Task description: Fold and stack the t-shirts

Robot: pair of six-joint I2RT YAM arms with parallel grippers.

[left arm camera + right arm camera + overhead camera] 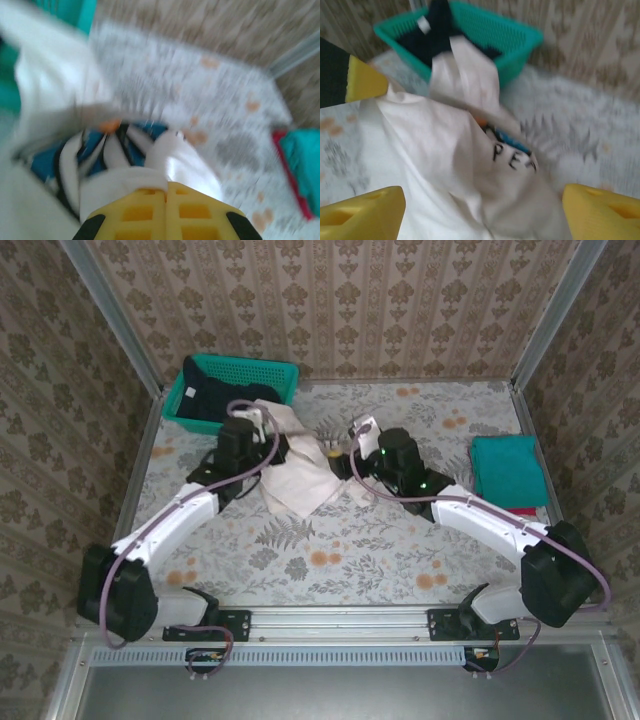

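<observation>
The cream-white t-shirt hangs crumpled from my left gripper over the middle of the table, one end trailing toward the basket. Its blue print and the letters "PE" show in a fold. My left gripper is shut on a bunched fold of this shirt, its yellow fingers pressed together. My right gripper stands open over the same shirt, with fingers wide apart and cloth lying loose between them. The navy t-shirt sits in the basket. The teal t-shirt lies folded at the right.
The teal mesh basket stands at the back left, against the wall. Something red peeks from under the folded teal shirt. A metal frame rail edges the table's right side. Patterned tabletop lies bare in front of the shirt.
</observation>
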